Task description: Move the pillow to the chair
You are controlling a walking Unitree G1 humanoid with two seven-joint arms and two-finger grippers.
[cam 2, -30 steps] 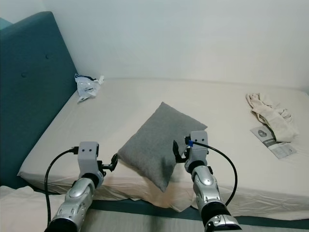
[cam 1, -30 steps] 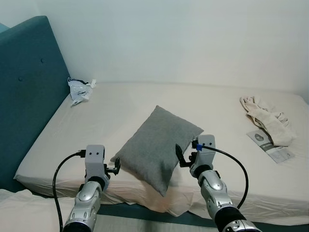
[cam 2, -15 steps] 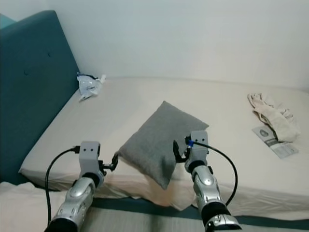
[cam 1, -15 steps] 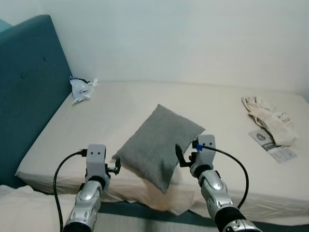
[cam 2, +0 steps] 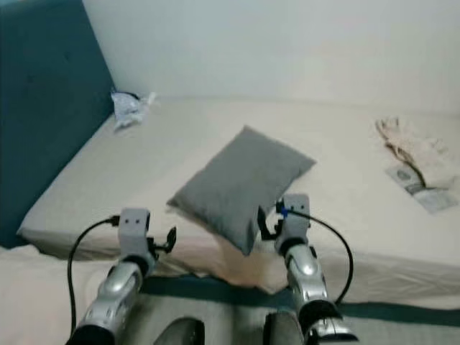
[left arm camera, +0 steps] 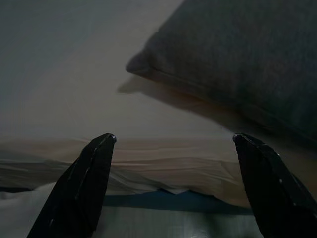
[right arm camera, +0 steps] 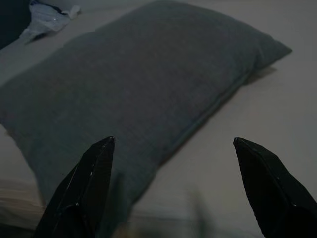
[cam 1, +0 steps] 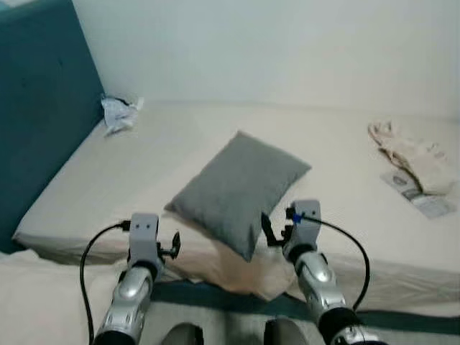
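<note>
The left gripper (cam 1: 172, 246) is held out low in front of the robot, its fingers spread wide with nothing between them; in its wrist view the near edge of the bed (cam 1: 86, 230) and a corner of the pillow (cam 1: 237, 188) lie ahead, apart from the tips. The right gripper (cam 1: 267, 231) is likewise wide open and empty, raised just before the pillow's near corner; its wrist view looks straight along the pillow's grey face, and neither finger touches the cloth

The pillow lies flat and slantwise on the bed, near the front edge, between the two arms and a little toward the right one. Farther off, a crumpled bag (cam 1: 117, 113) sits by the blue headboard (cam 1: 36, 108), and a beige cloth (cam 1: 417, 154) and a leaflet (cam 1: 419, 198) lie on the bed's far right, well apart from the pillow

As I judge it, the task has barely begun: the robot is at the bedside with both grippers ready, but the pillow is not yet held or lifted. Grasping it, raising it, carrying it and setting it on a chair are all left to do
</note>
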